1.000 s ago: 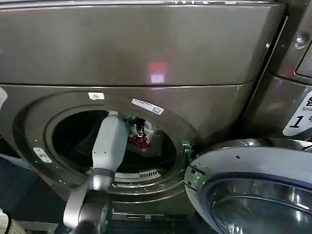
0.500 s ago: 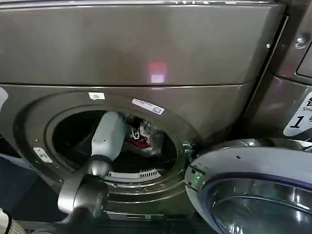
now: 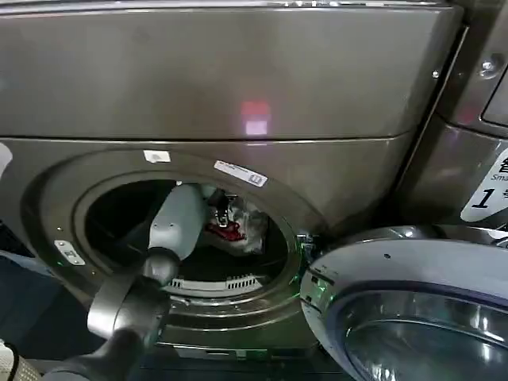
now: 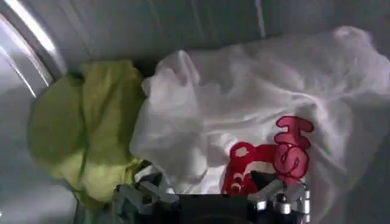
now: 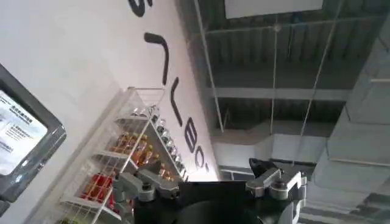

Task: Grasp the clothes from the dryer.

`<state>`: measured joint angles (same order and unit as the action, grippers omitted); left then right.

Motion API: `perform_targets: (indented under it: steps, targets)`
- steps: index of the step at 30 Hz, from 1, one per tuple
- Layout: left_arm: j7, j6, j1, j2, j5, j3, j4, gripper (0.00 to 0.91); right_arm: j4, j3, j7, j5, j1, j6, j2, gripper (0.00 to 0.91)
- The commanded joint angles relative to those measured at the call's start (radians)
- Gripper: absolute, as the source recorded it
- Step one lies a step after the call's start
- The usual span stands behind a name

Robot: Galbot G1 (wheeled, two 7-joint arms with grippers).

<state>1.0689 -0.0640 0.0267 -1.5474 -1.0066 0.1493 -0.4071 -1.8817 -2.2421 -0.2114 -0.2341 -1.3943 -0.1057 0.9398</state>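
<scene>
Left gripper [image 4: 210,193]: inside the dryer [image 3: 238,87], fingers spread, straddling the near edge of the white clothes [image 4: 244,103] lying directly ahead; yellow-green garment [image 4: 85,131] beside. Right gripper [image 5: 210,182]: parked away, spread.

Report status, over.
Left gripper open inside dryer, over white garment. Yellow-green garment beside it. Right gripper open, parked aloft. No obstruction.

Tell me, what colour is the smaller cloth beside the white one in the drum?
Yellow-green, plain with no print; clearest in the left wrist view.

White red-print clothes [image 4: 244,115] crumpled beside yellow-green cloth [image 4: 85,134], apparently inside dryer [image 3: 238,103].
</scene>
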Motion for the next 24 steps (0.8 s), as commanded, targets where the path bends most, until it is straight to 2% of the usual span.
perform_targets:
  steps: [1, 20, 22, 24]
  targets:
    - [0.014, -0.085, 0.008, 0.005, 0.099, -0.059, 0.058, 0.907, -0.001, -0.001, 0.0, -0.002, -0.002, 0.001, 0.0, 0.907]
    - [0.031, -0.13, 0.0, 0.017, 0.103, -0.059, 0.059, 0.907, -0.004, -0.002, 0.002, -0.009, -0.008, 0.006, 0.002, 0.907]
    - [0.036, -0.133, -0.001, 0.018, 0.108, -0.06, 0.059, 0.83, -0.006, -0.002, 0.002, -0.01, -0.008, 0.006, 0.002, 0.907]
    - [0.036, -0.138, -0.002, 0.02, 0.11, -0.059, 0.06, 0.592, -0.006, -0.001, 0.002, -0.01, -0.008, 0.006, 0.003, 0.907]
